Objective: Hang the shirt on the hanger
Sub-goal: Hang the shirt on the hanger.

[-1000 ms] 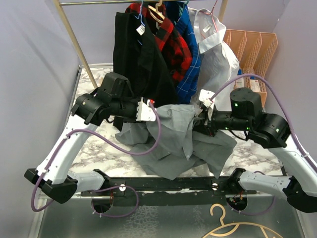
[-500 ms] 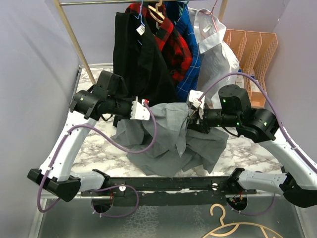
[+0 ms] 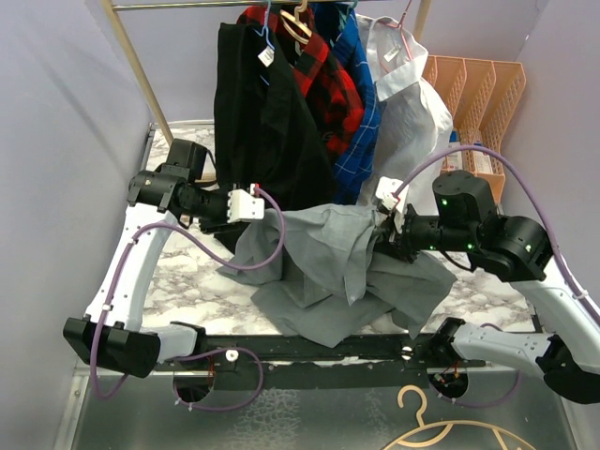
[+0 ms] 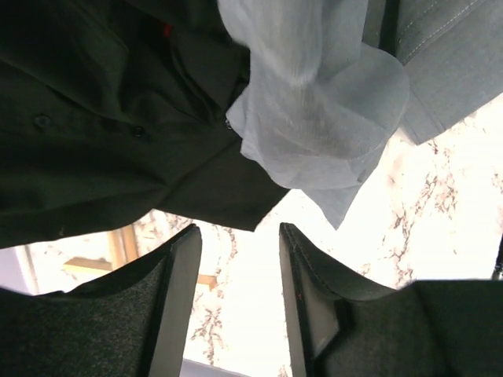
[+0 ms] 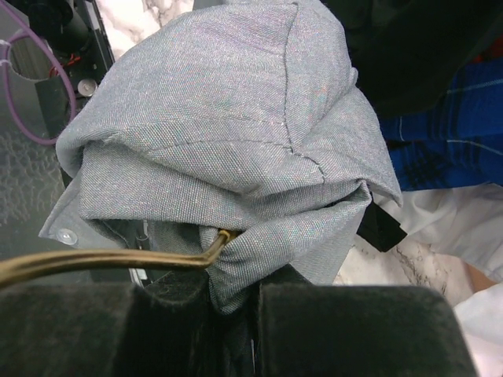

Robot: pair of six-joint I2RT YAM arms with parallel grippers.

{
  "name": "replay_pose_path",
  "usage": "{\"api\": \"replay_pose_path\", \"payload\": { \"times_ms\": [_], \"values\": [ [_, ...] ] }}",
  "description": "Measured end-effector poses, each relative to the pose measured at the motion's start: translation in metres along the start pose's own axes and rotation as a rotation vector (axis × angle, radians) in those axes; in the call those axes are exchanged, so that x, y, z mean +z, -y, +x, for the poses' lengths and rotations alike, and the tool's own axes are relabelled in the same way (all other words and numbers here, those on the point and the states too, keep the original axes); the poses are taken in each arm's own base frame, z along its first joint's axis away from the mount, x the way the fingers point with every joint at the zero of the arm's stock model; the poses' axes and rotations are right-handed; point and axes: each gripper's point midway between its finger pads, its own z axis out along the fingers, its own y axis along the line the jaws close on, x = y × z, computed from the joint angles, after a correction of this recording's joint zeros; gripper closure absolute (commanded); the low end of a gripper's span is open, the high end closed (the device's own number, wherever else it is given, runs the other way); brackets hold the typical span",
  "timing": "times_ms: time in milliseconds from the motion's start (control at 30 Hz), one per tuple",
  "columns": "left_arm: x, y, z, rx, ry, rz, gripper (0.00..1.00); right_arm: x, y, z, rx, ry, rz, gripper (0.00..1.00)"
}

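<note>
While the right gripper (image 5: 253, 305) clamps the shirt (image 3: 323, 267), and seemingly the hanger (image 5: 102, 264), at its right edge, the left gripper (image 4: 240, 236) gapes empty beside its left edge, above the marble table (image 3: 187, 286).

Only a short bent stretch of the thin yellow-gold wire hanger (image 5: 118, 261) shows; ahead of the right gripper (image 5: 253, 306) it vanishes into the light-grey button-up shirt (image 5: 228, 118); left of the gripper the picture's edge cuts it; the gripper's fingertips lie buried in cloth.
</note>
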Motion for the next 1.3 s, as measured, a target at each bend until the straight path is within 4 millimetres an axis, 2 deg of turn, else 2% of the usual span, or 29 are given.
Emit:
{"api": "replay_pose_path", "payload": {
  "times_ms": [67,100,167,200,233,267,467,667,867,967,1067,1100,1167,1267,1300],
  "values": [
    [0.006,0.005,0.007,-0.026,-0.002,0.024,0.6,-0.002,-0.001,-0.001,0.002,0.006,0.001,0.99],
    [0.008,0.007,0.007,-0.033,0.005,0.034,0.59,-0.005,-0.002,-0.002,0.002,0.017,0.004,0.99],
    [0.01,0.008,0.005,-0.038,0.026,0.044,0.49,-0.007,-0.002,-0.003,0.004,0.022,0.004,0.99],
    [0.011,0.008,0.002,-0.043,0.039,0.048,0.21,-0.007,-0.002,-0.003,0.006,0.022,0.005,0.99],
    [0.011,0.009,-0.002,-0.052,0.058,0.053,0.04,-0.007,-0.002,-0.002,0.01,0.021,0.004,0.99],
    [0.011,0.008,-0.007,-0.054,0.083,0.059,0.01,-0.006,-0.002,-0.002,0.012,0.018,0.004,0.99],
    [0.0,0.017,-0.036,-0.102,0.202,0.105,0.01,0.001,-0.002,0.008,0.022,-0.014,0.003,0.99],
    [0.002,0.038,-0.035,-0.14,0.216,0.149,0.04,0.003,0.002,0.012,0.025,-0.028,0.018,0.99],
    [0.022,0.061,-0.034,-0.279,0.285,0.192,0.01,0.004,0.007,0.012,0.023,-0.027,0.045,0.99],
    [0.033,0.06,-0.032,-0.339,0.313,0.175,0.01,0.005,0.007,0.011,0.024,-0.026,0.046,0.99],
    [0.041,0.047,-0.034,-0.379,0.347,0.133,0.01,0.007,0.007,0.012,0.03,-0.029,0.044,0.99],
    [0.044,0.04,-0.035,-0.384,0.358,0.112,0.05,0.007,0.007,0.011,0.032,-0.029,0.044,0.99],
    [0.047,0.029,-0.036,-0.395,0.376,0.078,0.37,0.008,0.007,0.011,0.036,-0.028,0.042,0.99],
    [0.053,0.015,-0.035,-0.4,0.388,0.037,0.94,0.008,0.006,0.009,0.044,-0.02,0.037,0.99],
    [0.055,0.011,-0.034,-0.399,0.387,0.026,1.0,0.008,0.005,0.009,0.046,-0.017,0.033,0.99]
  ]
}}
